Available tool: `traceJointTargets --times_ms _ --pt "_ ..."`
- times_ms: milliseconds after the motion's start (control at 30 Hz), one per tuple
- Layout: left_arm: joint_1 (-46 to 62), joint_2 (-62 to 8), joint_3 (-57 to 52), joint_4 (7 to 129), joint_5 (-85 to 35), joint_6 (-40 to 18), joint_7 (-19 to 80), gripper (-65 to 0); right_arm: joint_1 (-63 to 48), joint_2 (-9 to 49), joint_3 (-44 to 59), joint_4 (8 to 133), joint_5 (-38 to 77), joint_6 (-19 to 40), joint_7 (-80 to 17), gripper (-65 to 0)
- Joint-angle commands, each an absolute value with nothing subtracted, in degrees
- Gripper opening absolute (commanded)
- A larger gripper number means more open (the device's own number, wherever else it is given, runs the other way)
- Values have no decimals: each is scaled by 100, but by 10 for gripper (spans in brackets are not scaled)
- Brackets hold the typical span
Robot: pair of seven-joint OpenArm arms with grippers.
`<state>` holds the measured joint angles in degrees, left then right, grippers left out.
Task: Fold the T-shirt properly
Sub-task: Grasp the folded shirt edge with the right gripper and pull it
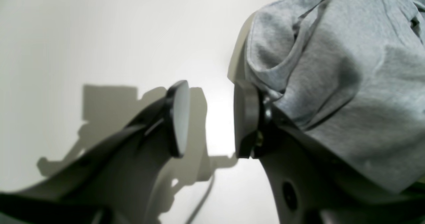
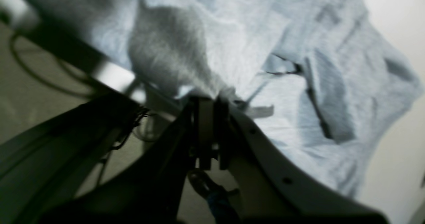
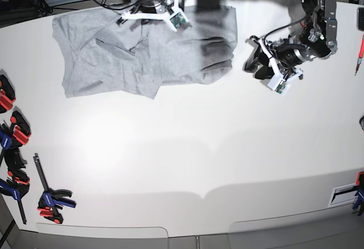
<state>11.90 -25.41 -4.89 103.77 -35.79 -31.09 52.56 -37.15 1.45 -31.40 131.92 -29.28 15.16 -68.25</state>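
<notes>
The light grey T-shirt (image 3: 142, 55) lies crumpled and partly doubled over at the back left of the white table (image 3: 187, 146). No lettering shows. My right gripper (image 3: 132, 17) is above the shirt's back edge. In the right wrist view its jaws stand together, and the gripper (image 2: 212, 99) holds nothing. My left gripper (image 3: 256, 64) is just off the shirt's right edge, well above the bare table. In the left wrist view the left gripper (image 1: 212, 121) is open and empty, with the T-shirt (image 1: 348, 68) beyond its right finger.
Several red, blue and black clamps (image 3: 11, 129) lie along the table's left edge, and one more clamp (image 3: 51, 199) lies at the front left. A red-handled tool (image 3: 359, 55) lies at the right edge. Cables and a frame run behind the table's back edge.
</notes>
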Motion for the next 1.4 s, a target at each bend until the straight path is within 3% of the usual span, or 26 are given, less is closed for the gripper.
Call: traceJointTargets --times_ms 0,433,733,933,1133,1233,1367 --pt "1142 -2604 -526 10481 -3653 -3131 5135 -443 -3734 132 -3153 13301 -3011 1448 -6751 -650" --pt "1142 -2606 -526 10481 -3651 -3131 5142 -443 -3736 163 -3146 13301 -3306 1236 -6731 -645" --pt "1142 -2606 -526 10481 -3649 -3131 5142 -443 -3795 174 -3146 13301 -3680 808 -6576 -482" --pt "1140 -2606 -526 10481 -3647 -3133 5142 -443 -3778 191 -3146 13303 -4397 108 -6335 -479" --pt "1142 -2609 -526 10481 -3590 -3131 5142 -443 -3524 191 -3146 13305 -4504 -49 -6298 -479" --pt "1142 -2609 -526 10481 -3586 -3133 5144 -443 -3356 189 -3148 13305 -4342 -51 -6156 -479" --pt "1142 -2609 -526 10481 -3588 -3183 5214 -438 -3234 156 -3168 13288 -2919 327 -5636 -479"
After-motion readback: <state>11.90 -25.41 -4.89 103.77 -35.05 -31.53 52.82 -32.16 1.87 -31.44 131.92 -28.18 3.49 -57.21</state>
